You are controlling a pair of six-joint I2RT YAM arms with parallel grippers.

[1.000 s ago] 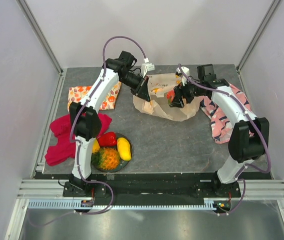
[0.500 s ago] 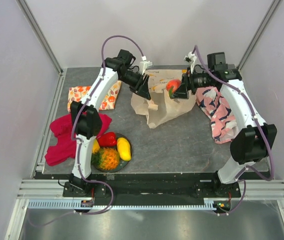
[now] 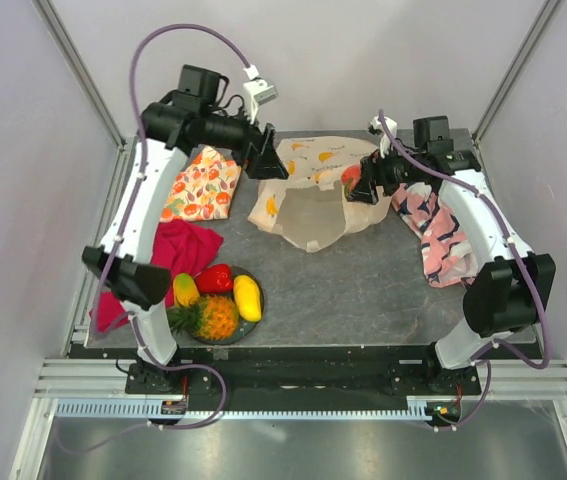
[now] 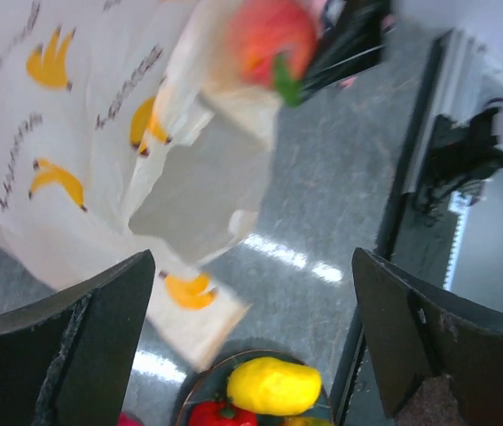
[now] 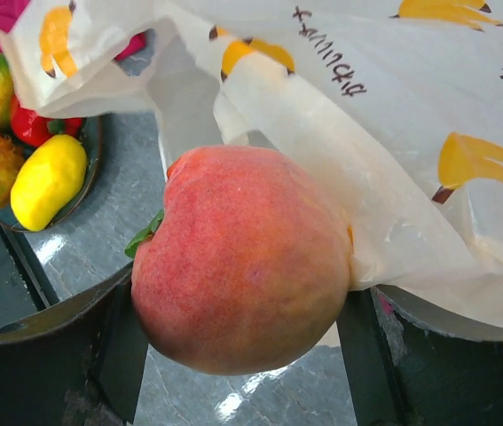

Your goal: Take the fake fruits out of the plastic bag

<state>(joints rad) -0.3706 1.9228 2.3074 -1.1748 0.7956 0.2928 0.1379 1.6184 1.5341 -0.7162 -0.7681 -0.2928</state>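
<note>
two arms reach over the dark table (image 3: 363, 280) to the plastic bag (image 3: 308, 195), which lies crumpled at the far middle, banana print up, its mouth gaping toward the near edge. just right of the bag is a pink patterned cloth (image 3: 443, 235). left of the bag is a fruit-printed cloth (image 3: 201, 187), with a red cloth (image 3: 178, 250) nearer than that. well to the near-left of the bag a dark plate (image 3: 253, 322) carries a pineapple (image 3: 211, 318), two mangoes (image 3: 248, 297) and a red pepper (image 3: 215, 278). at the bag's right edge the right gripper (image 3: 361, 185) has its fingers (image 5: 56, 355) clamped on the pink-red round fruit (image 5: 242, 257), with bag film pressed against the fruit's side. at the bag's far-left corner the left gripper (image 3: 266, 168) has its fingers (image 4: 91, 337) spread wide, with nothing between them.
</note>
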